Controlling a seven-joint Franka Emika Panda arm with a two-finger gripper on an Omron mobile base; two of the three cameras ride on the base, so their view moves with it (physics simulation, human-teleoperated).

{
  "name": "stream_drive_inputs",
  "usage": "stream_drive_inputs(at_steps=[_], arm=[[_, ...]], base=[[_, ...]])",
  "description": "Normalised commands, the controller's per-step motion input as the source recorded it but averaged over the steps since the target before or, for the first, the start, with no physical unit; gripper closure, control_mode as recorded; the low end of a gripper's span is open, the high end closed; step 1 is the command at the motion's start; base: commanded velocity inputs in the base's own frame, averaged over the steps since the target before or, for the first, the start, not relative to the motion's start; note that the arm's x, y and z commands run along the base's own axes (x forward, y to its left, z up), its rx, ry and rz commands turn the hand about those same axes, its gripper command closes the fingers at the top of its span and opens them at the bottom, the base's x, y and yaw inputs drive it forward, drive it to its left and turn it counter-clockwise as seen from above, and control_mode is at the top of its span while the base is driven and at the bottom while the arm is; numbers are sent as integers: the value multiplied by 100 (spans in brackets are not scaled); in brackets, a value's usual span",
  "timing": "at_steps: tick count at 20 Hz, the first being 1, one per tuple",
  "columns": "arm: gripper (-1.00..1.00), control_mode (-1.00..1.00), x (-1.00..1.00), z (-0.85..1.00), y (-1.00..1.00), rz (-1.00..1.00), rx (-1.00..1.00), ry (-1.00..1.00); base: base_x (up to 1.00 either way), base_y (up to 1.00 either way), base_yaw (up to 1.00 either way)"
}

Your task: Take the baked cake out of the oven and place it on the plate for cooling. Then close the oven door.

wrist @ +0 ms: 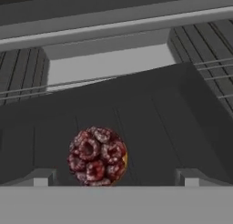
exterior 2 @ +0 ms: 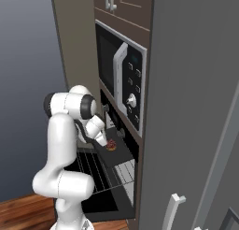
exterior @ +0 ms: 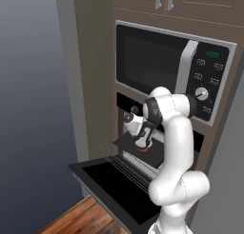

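Simulated kitchen, oven stage of a cake-retrieval task. Shown: built-in oven [exterior: 143, 147] below a microwave [exterior: 171, 71], oven door [exterior: 112, 183] dropped flat, a dark tray [exterior 2: 116, 152] drawn partway out of the cavity over the wire rack [exterior 2: 105, 173].

Cake [wrist: 96, 155]: small, round, topped with dark red berries, resting on the tray near its middle; seen in the right base view as a red spot at [exterior 2: 111, 145], just off the hand. In the hand view, placed at about 7 o'clock from picture centre, directly above and between the two fingertips, nearer the left tip [wrist: 40, 177] than the right.

Gripper [wrist: 113, 182]: released, jaws spread wide, nothing held; tips standing either side of the cake, apart from it, contact not evident.

Key relation: cake straight ahead along the approach line of the hand, slightly toward 9 o'clock of the midline between the tips. No long axis to speak of, being round, so no particular roll of the wrist demanded.

Judged step: final approach before grasp; probably a short advance with a small correction toward 9 o'clock, then closing. Risk, as judged: soft berry top crushed or nudged along the smooth tray. Plate unseen; door closing not yet done.
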Motion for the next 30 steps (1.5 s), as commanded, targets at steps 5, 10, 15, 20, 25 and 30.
stream_drive_inputs(at_steps=[5,10,15,20,25,30], arm=[[-100,-100,0,-5,-5,0,2,-9],[-100,-100,-1,0,0,0,0,1],[-100,-100,0,0,-4,0,0,7],[-100,-100,0,0,-10,7,0,9],[-100,-100,0,0,-2,13,8,0],[-100,-100,0,-17,0,7,9,0]], base=[[0,0,0],[0,0,0],[0,0,0],[0,0,0],[0,0,0],[0,0,0]])
